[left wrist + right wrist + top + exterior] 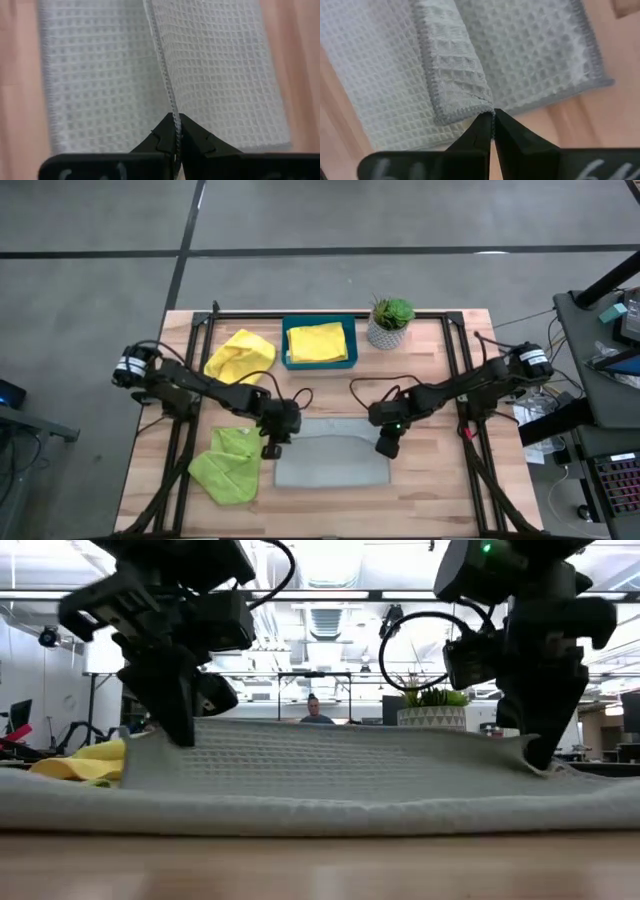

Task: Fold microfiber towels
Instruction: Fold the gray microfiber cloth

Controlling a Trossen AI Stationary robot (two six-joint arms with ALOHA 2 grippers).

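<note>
Here, the grey towel (332, 455) serves as the landmark: it lies near the front middle of the tabletop (440, 480), and both arms are working on it. To its left sits a lime green towel (227, 465), rumpled and not yet folded. Behind that one, farther back and left of the grey towel, a yellow towel (240, 356) lies in a loose heap. At the grey towel's left rear corner the left claw (271, 448) is clamped tight on the cloth's edge (the wrist view shows the hem pinched between the closed fingertips (165, 140)). Directly behind the grey towel stands the teal tray (319, 363), holding a second yellow towel (317, 341) that looks flat and neatly folded. At the grey towel's right rear corner the right claw (386, 446) is likewise closed on the corner, which curls over on itself. Behind and right of the grey towel stands a small potted plant (390, 321).

By this look, one towel is done, the grey one is well into its first fold, and two more wait. A light blue towel is not visible.
</note>
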